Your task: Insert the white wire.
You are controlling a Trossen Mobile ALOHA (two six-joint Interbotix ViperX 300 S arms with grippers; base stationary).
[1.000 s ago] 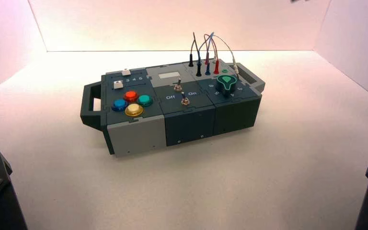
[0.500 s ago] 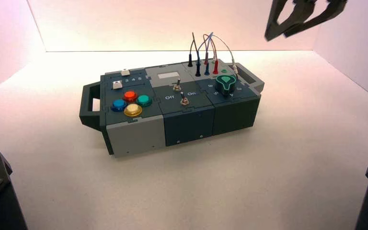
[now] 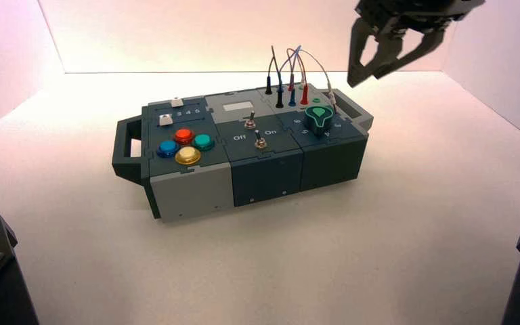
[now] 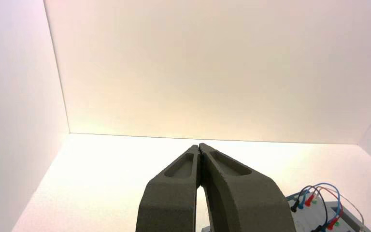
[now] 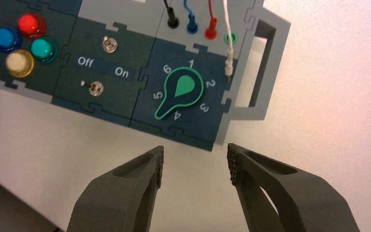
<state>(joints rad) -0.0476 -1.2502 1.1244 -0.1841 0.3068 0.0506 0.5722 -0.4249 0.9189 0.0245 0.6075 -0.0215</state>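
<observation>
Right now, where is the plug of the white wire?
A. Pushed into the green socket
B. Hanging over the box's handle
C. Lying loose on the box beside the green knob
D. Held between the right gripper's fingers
C. In the right wrist view the white wire's plug lies on the box next to the green knob, the green socket is empty, and the open right gripper holds nothing.

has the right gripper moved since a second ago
Yes. The right gripper was at the top edge of the high view then; it has since come down and leftward, jaws open, toward the wires at the box's far right corner.
</observation>
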